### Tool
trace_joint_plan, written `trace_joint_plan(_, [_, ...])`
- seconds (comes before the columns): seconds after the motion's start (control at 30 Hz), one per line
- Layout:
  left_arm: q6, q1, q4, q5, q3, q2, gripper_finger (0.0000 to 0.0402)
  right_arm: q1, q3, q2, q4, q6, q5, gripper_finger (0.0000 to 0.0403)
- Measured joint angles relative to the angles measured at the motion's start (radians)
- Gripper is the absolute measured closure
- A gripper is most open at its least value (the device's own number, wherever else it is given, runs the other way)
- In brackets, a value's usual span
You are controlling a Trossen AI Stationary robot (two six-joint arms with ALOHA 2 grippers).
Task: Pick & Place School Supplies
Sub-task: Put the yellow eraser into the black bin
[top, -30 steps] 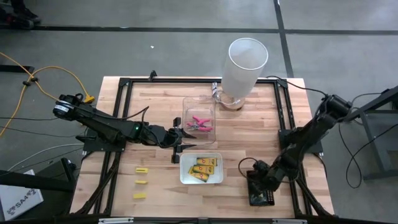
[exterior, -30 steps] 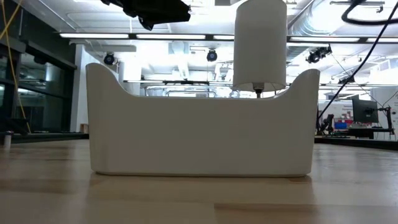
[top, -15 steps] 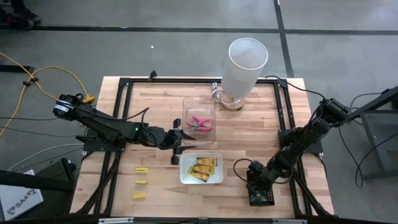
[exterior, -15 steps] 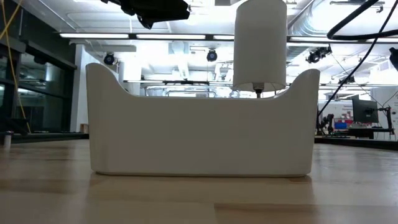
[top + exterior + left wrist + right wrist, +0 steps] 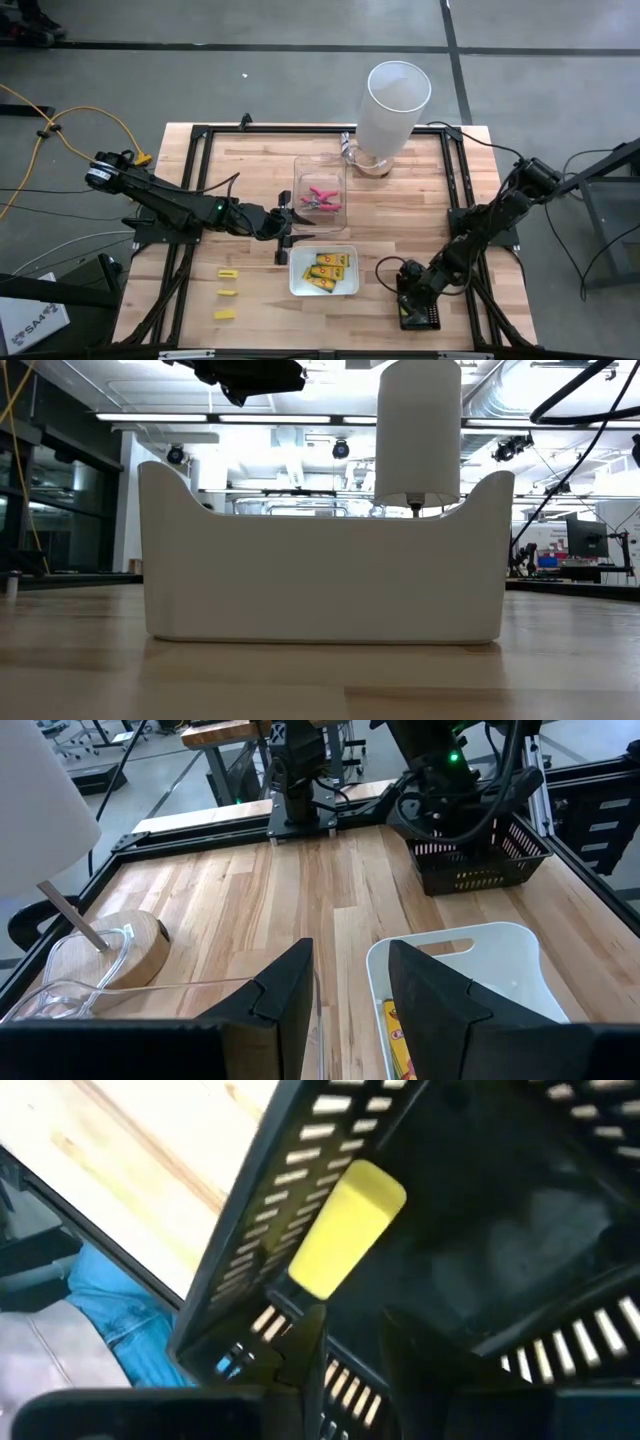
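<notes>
wooden table [image 5: 400,215]: right gripper [image 5: 345,1335] parted over a yellow block [image 5: 347,1228] inside the black basket [image 5: 420,315]; left gripper [image 5: 345,990] parted, empty.

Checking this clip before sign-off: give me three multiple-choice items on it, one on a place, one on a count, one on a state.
1. Where is the right pincer?
A. over the black basket
B. over the white tray
C. beside the white cylinder

2. How many yellow blocks lie on the bare wood by the left arm?
A. one
B. three
C. five

3. How is the yellow block in the basket?
A. clamped between the fingers
B. loose, ahead of them
C. in the white tray

Answers: 1 A, the high view shows it above the basket. 2 B, three in a column. 3 B, the right wrist view shows it lying ahead of the parted fingers.
</notes>
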Motion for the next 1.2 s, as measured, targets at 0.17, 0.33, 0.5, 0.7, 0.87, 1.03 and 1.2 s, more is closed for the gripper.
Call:
trace_joint_plan(0.17, [0.000,0.000,0.000,0.000,0.000,0.000,0.0272,0.000,0.000,-0.047,-0.001,-0.014,-0.027,0.0315])
trace_joint_plan(0.33, [0.000,0.000,0.000,0.001,0.000,0.000,0.0272,-0.024,0.000,-0.156,-0.008,-0.021,-0.021,0.0315])
trace_joint_plan(0.5, [-0.005,-0.001,-0.045,0.003,0.000,0.000,0.0272,-0.083,0.001,-0.260,-0.006,-0.116,0.038,0.0315])
trace_joint_plan(0.7, [-0.117,-0.026,-0.175,0.003,-0.001,-0.019,0.0272,-0.196,0.001,-0.298,0.037,-0.344,0.056,0.0316])
trace_joint_plan(0.87, [-0.238,-0.089,-0.339,0.002,-0.001,-0.063,0.0272,-0.273,0.002,-0.298,0.087,-0.530,0.052,0.0316])
trace_joint_plan(1.03, [-0.417,-0.173,-0.500,0.002,-0.001,-0.085,0.0272,-0.330,0.001,-0.298,0.095,-0.653,0.053,0.0316])
trace_joint_plan(1.2, [-0.662,-0.263,-0.667,0.002,-0.001,-0.085,0.0272,-0.368,0.002,-0.298,0.122,-0.731,0.052,0.0316])
